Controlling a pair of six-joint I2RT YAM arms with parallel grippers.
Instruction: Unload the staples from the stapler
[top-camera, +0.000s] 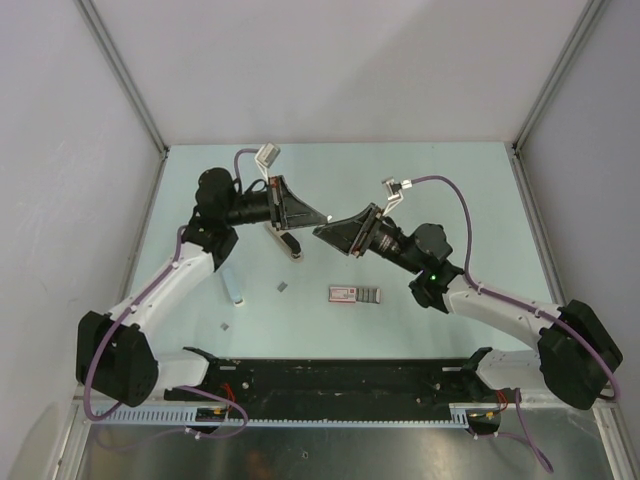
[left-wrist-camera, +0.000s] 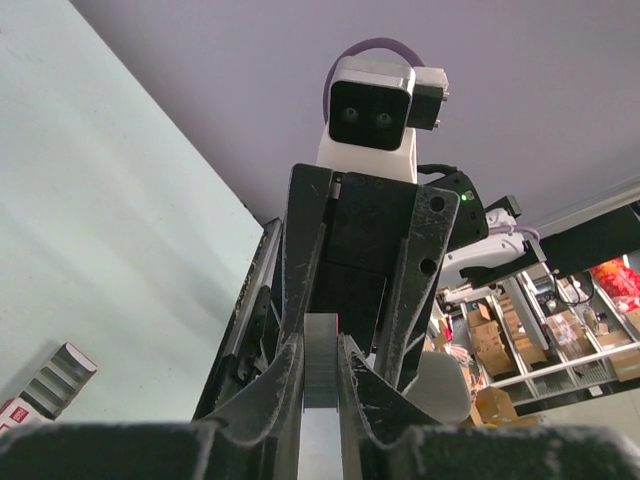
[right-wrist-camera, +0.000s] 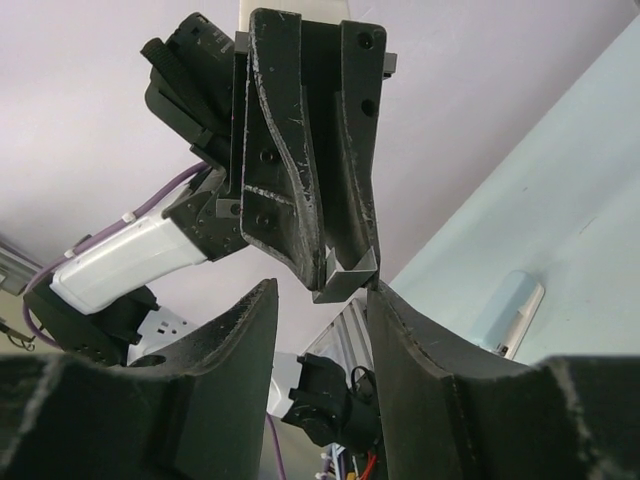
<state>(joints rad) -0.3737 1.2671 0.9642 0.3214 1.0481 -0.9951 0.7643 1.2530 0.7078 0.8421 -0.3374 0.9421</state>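
My left gripper (top-camera: 318, 215) is held above the table and is shut on a grey strip of staples (left-wrist-camera: 322, 375), pinched between both fingers in the left wrist view (left-wrist-camera: 322, 345). My right gripper (top-camera: 335, 226) faces it tip to tip and is open (right-wrist-camera: 320, 295). The U-shaped end of the staple strip (right-wrist-camera: 347, 276) sticks out of the left gripper's fingers (right-wrist-camera: 300, 180) and sits between the right gripper's jaws, close to the right finger (right-wrist-camera: 415, 350). A small black and white object (top-camera: 290, 243), possibly the stapler, lies on the table below the left gripper.
A staple box (top-camera: 355, 294) lies at the table's middle and shows in the left wrist view (left-wrist-camera: 45, 385). A pale blue oblong item (top-camera: 232, 285) lies to the left, also in the right wrist view (right-wrist-camera: 508, 312). Small grey bits (top-camera: 283, 287) (top-camera: 225, 326) lie nearby.
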